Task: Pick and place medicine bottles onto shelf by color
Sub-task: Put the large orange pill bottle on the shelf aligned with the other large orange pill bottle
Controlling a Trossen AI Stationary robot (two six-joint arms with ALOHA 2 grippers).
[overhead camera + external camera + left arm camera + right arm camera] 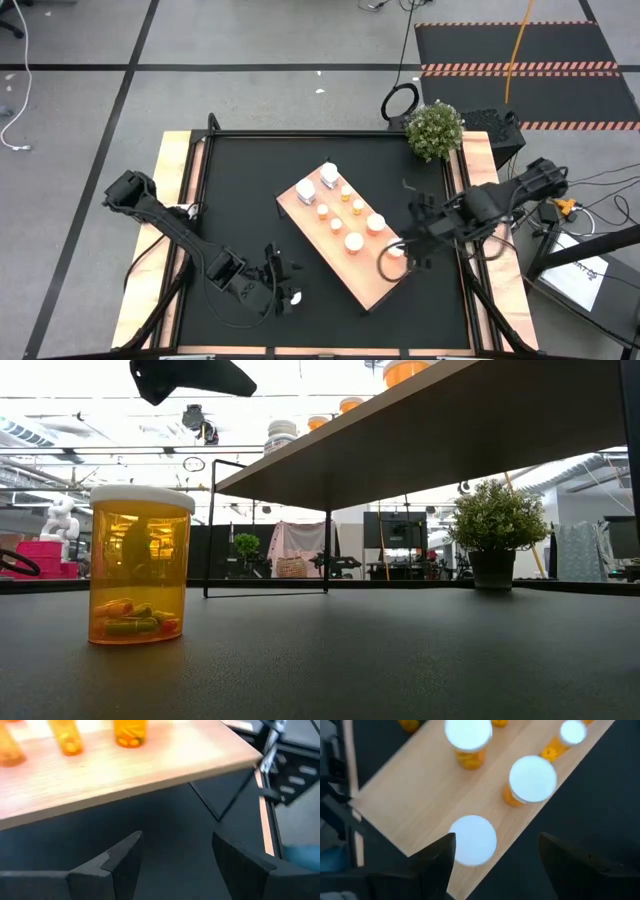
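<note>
Nearest the low camera, one orange bottle [139, 564] with a white cap stands alone on the black table [400, 660], a few capsules in its bottom. From above it shows by the left gripper [283, 290], at the near edge of the table and well apart from the shelf [330, 262]. That gripper's fingers stand apart with nothing between them; it hangs just beside the bottle.

On the shelf, two white bottles [322, 181] sit together at the far end, and a run of orange bottles [353, 217] with white caps fills the middle toward the near right end. The right gripper [397, 258] is over that near right end with its fingers parted; a white-capped bottle [472, 840] stands on the board between them, and I cannot tell whether they touch it.

My judgement: the sorting is nearly finished. The lone bottle on the table is the only one I can see left to shelve.
</note>
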